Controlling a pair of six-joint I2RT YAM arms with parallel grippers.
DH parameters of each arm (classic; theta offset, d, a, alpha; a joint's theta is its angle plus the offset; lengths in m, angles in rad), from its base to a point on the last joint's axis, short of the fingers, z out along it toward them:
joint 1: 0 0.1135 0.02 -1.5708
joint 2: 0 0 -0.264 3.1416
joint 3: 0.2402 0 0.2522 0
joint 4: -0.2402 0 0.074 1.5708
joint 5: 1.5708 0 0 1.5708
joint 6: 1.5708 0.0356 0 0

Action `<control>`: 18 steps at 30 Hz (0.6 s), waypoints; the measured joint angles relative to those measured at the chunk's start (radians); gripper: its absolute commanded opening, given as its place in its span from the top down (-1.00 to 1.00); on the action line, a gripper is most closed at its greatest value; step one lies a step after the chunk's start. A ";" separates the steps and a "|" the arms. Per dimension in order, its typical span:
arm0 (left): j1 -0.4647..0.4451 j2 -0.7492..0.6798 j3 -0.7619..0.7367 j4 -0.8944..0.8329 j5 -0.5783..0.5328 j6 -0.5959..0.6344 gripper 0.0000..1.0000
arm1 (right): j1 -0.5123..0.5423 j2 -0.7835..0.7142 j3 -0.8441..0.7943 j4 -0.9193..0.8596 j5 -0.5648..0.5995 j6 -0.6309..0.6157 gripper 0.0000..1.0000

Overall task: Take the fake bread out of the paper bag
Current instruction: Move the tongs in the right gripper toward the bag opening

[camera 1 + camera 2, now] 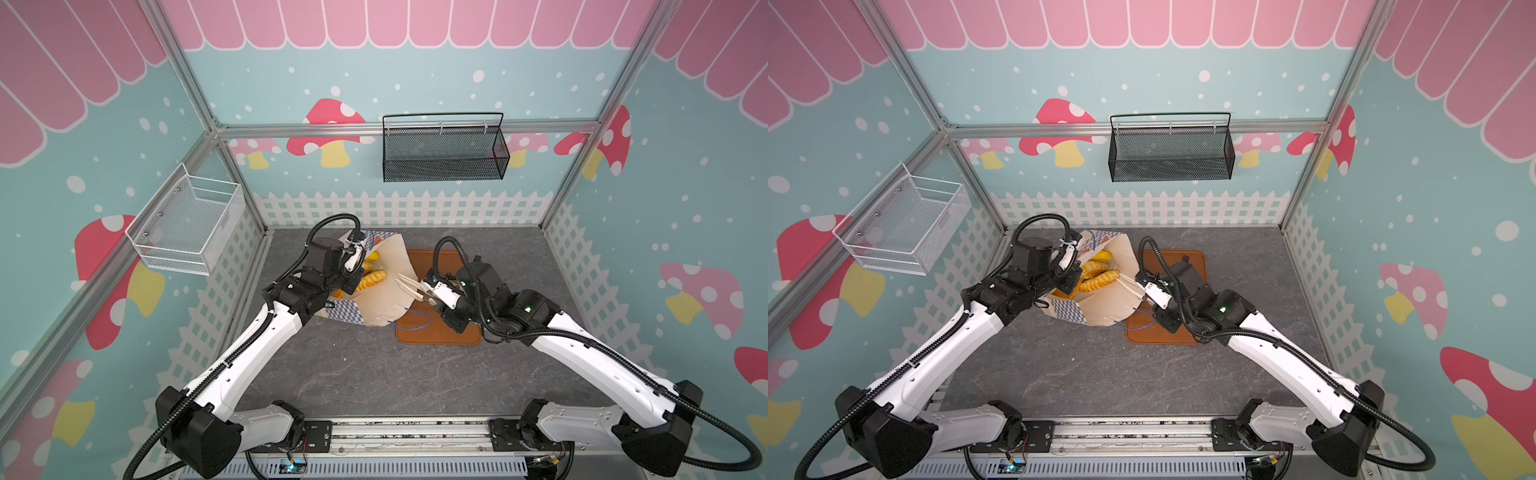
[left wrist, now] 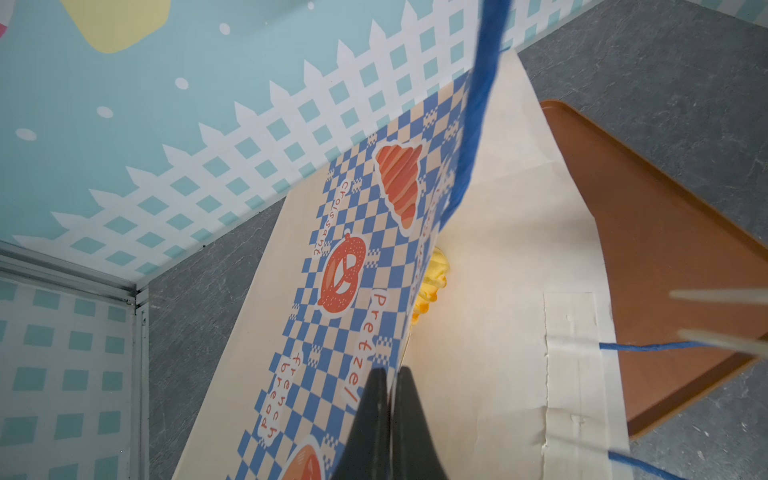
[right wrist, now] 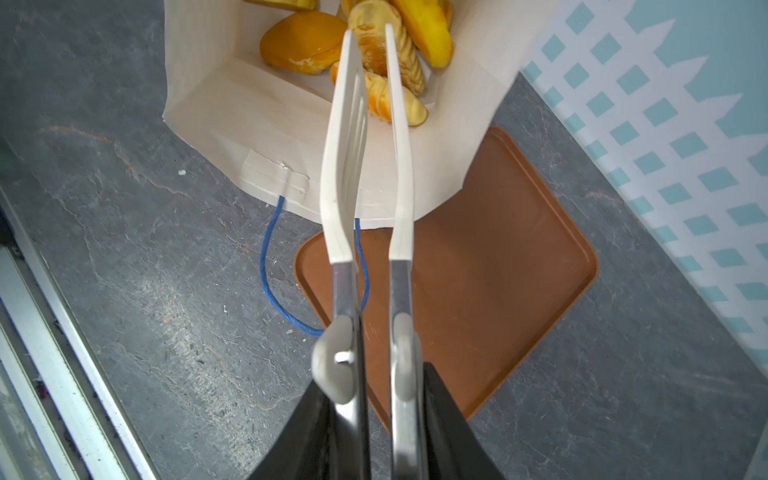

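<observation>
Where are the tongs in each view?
Top view: tongs centre, tips at bag mouth.
Top view: tongs centre, likewise.
Left wrist: tongs' two blurred tips at the frame edge.
Right wrist: tongs mid-frame, reaching the bread.
Shared landmark: tray, in all four.

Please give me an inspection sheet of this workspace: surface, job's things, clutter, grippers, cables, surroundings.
Surface: grey table, brown tray on it.
Job's things: bag tilted, mouth open over tray edge; bread inside.
Clutter: few white specks on table.
Grippers: left gripper shut on bag rim; right gripper shut on tongs, tips at bag mouth.
Cables: black hoses on both arms; blue cord across table and tray.
Surroundings: black basket, white basket on walls.
</observation>
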 measured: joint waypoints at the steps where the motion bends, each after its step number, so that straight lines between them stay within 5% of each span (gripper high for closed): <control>1: 0.000 -0.001 0.000 0.000 0.004 0.000 1.00 | 0.024 0.030 0.017 0.000 0.027 -0.023 0.32; 18: 0.004 -0.011 -0.010 -0.031 0.085 0.013 1.00 | 0.122 0.471 0.213 0.024 0.418 -0.372 0.20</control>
